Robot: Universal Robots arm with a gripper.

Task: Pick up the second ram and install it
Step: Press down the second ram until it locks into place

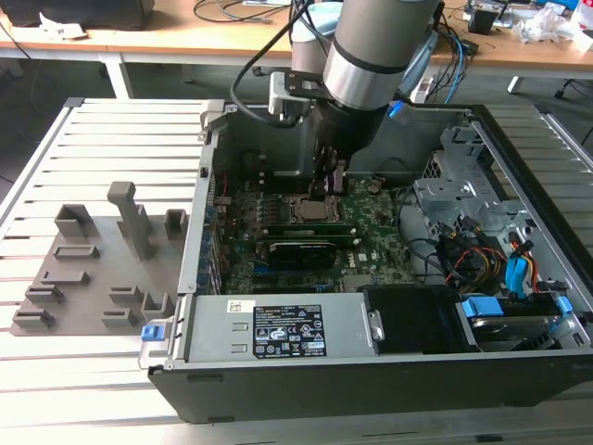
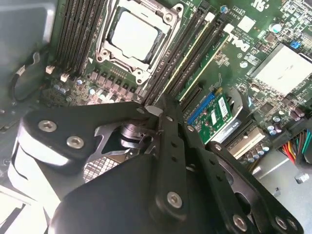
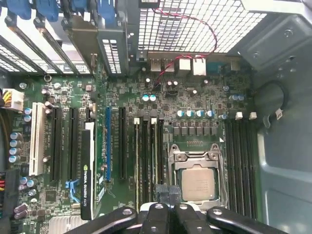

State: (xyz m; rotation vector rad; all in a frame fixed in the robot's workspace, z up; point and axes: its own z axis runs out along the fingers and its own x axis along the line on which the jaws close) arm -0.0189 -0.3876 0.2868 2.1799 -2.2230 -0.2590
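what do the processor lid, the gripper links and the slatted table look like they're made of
Square silver processor lid: brushed metal by its dull grey sheen. Black gripper links: matt black, probably anodised metal or hard plastic, joined by shiny steel-looking screws. Pale slatted table: likely extruded aluminium, judging by the even grooves and light satin finish.

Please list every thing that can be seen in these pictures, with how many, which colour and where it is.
computer case: one, black, open, on the table
table: one, pale, slatted, under the case
holder tray: one, grey, on the table at the exterior view's left of the case
power supply: one, grey with a label, at the case's near edge
motherboard: one, green, inside the case
processor: one, silver, in its socket
memory slots: several, black, on both sides of the processor
graphics card: one, black and green, standing in a slot
arm: one, grey, reaching into the case
end effector: one, black, over the slots beside the processor
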